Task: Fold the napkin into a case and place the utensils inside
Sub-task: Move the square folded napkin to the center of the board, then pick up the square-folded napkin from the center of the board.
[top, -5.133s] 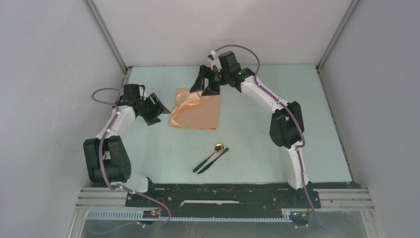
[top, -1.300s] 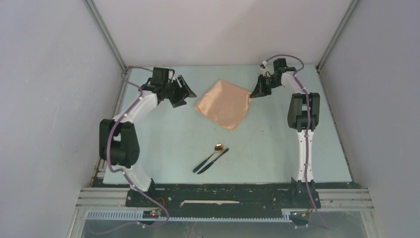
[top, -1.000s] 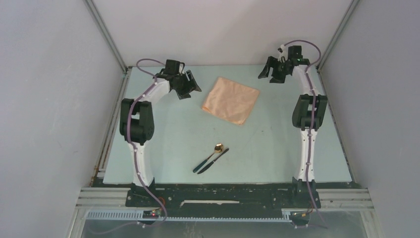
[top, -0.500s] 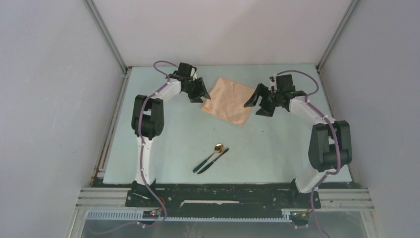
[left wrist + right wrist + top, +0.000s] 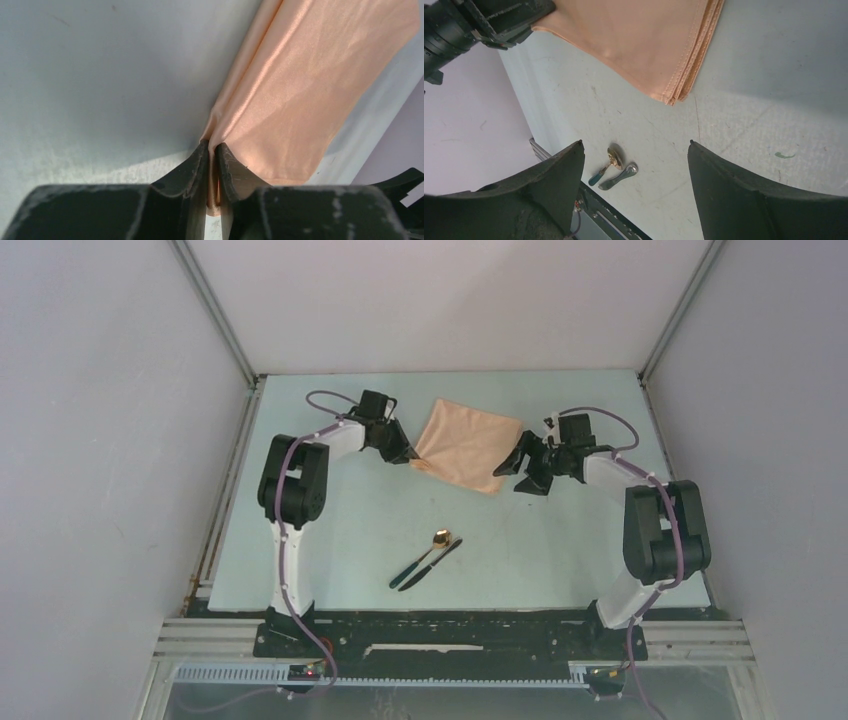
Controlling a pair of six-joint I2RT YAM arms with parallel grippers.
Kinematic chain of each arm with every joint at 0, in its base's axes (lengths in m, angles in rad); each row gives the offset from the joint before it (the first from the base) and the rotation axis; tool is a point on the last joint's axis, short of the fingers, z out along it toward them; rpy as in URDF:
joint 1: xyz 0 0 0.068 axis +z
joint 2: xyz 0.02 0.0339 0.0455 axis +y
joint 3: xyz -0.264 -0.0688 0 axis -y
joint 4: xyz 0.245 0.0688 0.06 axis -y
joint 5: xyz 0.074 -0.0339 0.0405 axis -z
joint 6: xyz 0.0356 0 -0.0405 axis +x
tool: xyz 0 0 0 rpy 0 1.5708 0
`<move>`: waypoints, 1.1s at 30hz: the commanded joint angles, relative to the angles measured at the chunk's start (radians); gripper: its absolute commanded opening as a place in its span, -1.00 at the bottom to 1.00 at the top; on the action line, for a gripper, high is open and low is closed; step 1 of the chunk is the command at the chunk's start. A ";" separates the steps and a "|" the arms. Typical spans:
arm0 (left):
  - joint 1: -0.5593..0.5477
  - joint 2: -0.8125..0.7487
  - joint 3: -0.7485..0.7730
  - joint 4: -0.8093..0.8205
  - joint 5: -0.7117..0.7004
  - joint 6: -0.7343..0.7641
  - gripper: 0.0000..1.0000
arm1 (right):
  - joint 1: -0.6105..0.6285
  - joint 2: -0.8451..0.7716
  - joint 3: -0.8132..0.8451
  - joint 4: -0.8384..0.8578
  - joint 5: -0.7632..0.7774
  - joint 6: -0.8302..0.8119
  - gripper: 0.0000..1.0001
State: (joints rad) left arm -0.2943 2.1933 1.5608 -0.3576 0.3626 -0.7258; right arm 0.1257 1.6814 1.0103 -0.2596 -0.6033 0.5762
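The peach napkin (image 5: 465, 445) lies as a folded square with stacked edges (image 5: 684, 75) on the far middle of the table. My left gripper (image 5: 405, 453) is at its left corner, and the left wrist view shows the jaws (image 5: 212, 146) shut on a pinched ridge of napkin (image 5: 300, 85). My right gripper (image 5: 518, 472) stands open just off the napkin's right corner, with nothing between its fingers (image 5: 636, 145). The gold-bowled spoon (image 5: 437, 543) and the dark knife (image 5: 432, 565) lie side by side nearer the bases, also seen as spoon (image 5: 609, 162) and knife (image 5: 620, 175). No case is in view.
The pale table (image 5: 330, 530) is walled on three sides by grey panels. The black mounting rail (image 5: 450, 635) with both arm bases runs along the near edge.
The left jaws have closed onto the napkin's left corner. The right gripper has moved well down and toward the napkin's right corner, still open. The utensils have not moved.
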 commanded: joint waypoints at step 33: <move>-0.161 -0.386 -0.468 0.174 0.007 -0.184 -0.06 | -0.104 0.101 0.072 -0.082 0.115 -0.170 0.10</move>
State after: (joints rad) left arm -0.4442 1.8004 1.0946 -0.2222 0.3481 -0.8993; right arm 0.0307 1.7592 1.0393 -0.3580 -0.4732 0.4244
